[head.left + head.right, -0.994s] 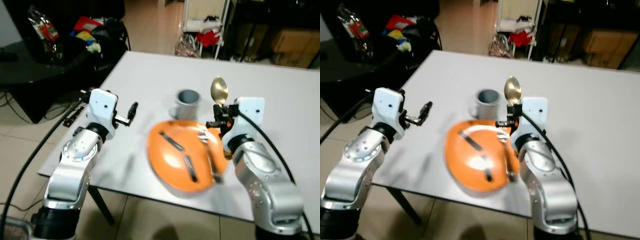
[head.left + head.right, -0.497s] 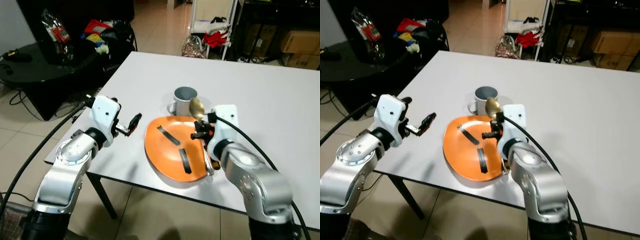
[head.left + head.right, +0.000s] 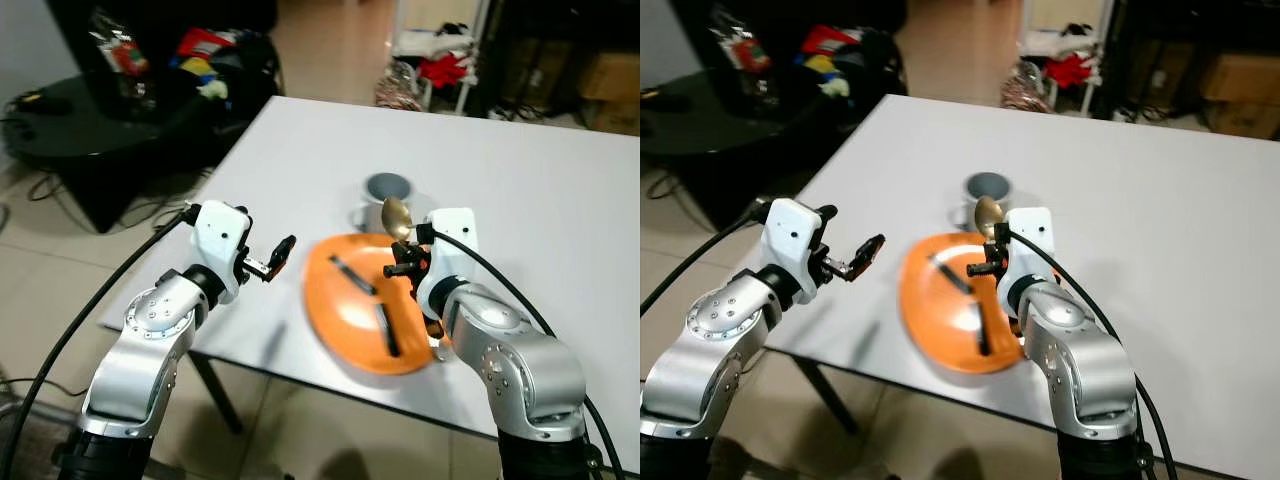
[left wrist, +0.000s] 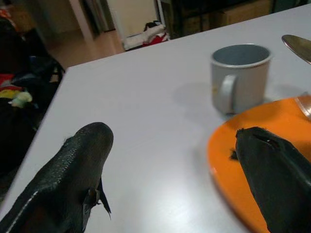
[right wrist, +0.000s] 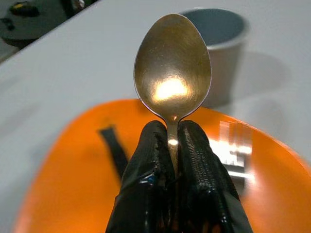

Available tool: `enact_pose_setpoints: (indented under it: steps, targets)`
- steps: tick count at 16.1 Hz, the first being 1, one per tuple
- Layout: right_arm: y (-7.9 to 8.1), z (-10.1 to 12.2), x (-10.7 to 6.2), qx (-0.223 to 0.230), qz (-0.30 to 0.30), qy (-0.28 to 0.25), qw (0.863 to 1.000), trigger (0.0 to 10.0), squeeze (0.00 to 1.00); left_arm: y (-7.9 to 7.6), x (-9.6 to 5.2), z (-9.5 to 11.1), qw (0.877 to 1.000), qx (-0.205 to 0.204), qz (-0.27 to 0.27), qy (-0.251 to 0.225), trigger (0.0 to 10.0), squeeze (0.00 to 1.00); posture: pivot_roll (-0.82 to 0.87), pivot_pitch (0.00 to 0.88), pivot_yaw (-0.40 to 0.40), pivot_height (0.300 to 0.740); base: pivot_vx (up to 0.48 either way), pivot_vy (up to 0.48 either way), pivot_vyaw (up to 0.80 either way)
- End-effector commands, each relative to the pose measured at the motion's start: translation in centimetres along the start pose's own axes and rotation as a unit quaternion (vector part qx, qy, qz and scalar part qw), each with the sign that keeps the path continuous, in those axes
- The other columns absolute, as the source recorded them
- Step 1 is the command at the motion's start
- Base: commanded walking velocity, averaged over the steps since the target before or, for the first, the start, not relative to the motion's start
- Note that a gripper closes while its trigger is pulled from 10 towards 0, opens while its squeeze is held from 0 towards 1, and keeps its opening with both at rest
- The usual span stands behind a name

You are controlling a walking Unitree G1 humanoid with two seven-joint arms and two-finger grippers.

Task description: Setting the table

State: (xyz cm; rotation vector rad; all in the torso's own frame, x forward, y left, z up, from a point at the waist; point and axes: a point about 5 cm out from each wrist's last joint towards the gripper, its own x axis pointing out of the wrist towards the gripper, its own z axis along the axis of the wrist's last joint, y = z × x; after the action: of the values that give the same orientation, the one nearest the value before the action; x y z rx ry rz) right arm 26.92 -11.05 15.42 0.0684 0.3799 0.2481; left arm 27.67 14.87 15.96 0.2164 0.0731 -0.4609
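My right gripper (image 3: 402, 266) is shut on the handle of a gold spoon (image 3: 397, 214), holding it upright with the bowl (image 5: 172, 65) on top. It hovers over the far right of an orange plate (image 3: 345, 318) on the white table (image 3: 520, 190). The pads (image 5: 151, 184) clamp the stem. Two dark utensils (image 3: 385, 330) lie on the plate, with a silver fork (image 4: 305, 104) at its edge. Just behind the plate stands a grey mug (image 3: 388, 190). Left of the plate my left gripper (image 3: 279, 255) hangs open above the table, nothing between its fingers (image 4: 73, 179).
The table's near edge and left corner lie just below my arms, with tiled floor (image 3: 40, 300) beyond. A black side table (image 3: 90, 110) with bags and clutter stands at the back left. Shelves and cardboard boxes (image 3: 610, 75) line the back.
The camera has shifted. The right gripper has brought the spoon down from beside the mug to over the plate's far rim. The left gripper stays open left of the plate.
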Motion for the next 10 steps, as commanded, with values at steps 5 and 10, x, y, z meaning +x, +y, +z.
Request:
enact_pose_setpoints:
  steps: [5,10]
  targets:
    - [-0.6,-0.1,-1.0,0.008,-0.007,-0.011,1.000,10.0,0.00,0.5,0.1,0.6,1.000,0.004,0.005,-0.006,10.0,0.00,0.03,0.000,0.073,0.740,0.000,0.452,-0.32]
    - [-1.1,-0.3,-0.9,-0.011,-0.012,-0.003,1.000,10.0,0.00,0.4,0.4,0.9,1.000,0.005,0.004,-0.014,10.0,0.00,0.03,0.000,0.080,0.740,0.000,-0.256,-0.16]
